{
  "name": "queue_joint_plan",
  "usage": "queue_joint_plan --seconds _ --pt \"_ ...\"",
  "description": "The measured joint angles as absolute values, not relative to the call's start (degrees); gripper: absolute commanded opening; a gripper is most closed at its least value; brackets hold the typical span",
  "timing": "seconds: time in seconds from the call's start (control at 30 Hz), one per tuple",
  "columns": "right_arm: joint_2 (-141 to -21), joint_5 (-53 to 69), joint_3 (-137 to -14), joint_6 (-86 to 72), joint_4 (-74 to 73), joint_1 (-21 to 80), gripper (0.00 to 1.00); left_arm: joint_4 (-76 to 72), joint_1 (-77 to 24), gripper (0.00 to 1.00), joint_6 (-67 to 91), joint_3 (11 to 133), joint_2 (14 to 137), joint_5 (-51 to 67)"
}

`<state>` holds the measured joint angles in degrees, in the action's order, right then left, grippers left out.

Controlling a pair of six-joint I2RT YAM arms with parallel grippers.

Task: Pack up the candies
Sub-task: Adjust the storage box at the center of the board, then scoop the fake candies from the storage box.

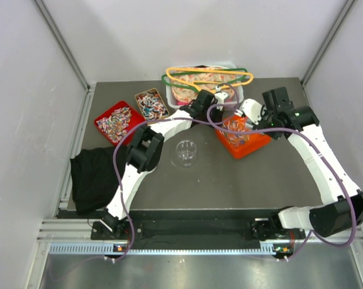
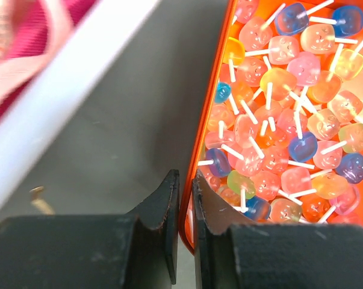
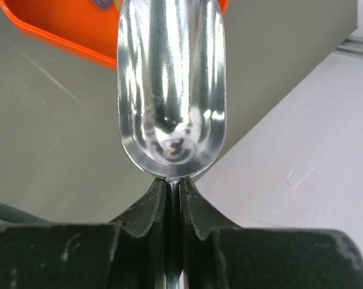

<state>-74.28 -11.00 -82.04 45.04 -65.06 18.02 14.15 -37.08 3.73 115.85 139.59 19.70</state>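
At the orange tray's left rim, the left gripper pinches the wall, one finger inside beside the heaped candies; a firm hold there should stop the tray skidding. Just right of the tray, the right gripper is clamped on an empty steel scoop, which should enter low and shallow. No lettering is legible.

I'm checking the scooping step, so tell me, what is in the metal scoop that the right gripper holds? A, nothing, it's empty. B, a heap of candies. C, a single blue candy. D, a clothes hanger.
A: in the right wrist view the scoop, clamped by its handle in the right gripper, shows only bare shiny metal inside, with the orange tray beyond its tip.
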Motion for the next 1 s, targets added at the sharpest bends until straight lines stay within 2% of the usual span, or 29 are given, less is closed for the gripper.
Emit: queue_joint_plan --seconds 0.37,0.73,1.0 --pt "-80.3 -17.3 -79.3 50.6 -60.1 19.8 0.0 15.0 -38.7 0.0 -2.0 113.4 137.1 9.8" --pt "-84.7 -18.2 -72.4 57.5 -51.9 20.4 0.0 15.0 -39.1 0.0 -3.6 112.7 136.7 9.3" --pt "-90.0 -18.2 -71.6 59.9 -45.9 20.5 0.0 15.0 -39.0 0.0 -3.6 112.7 136.6 9.5"
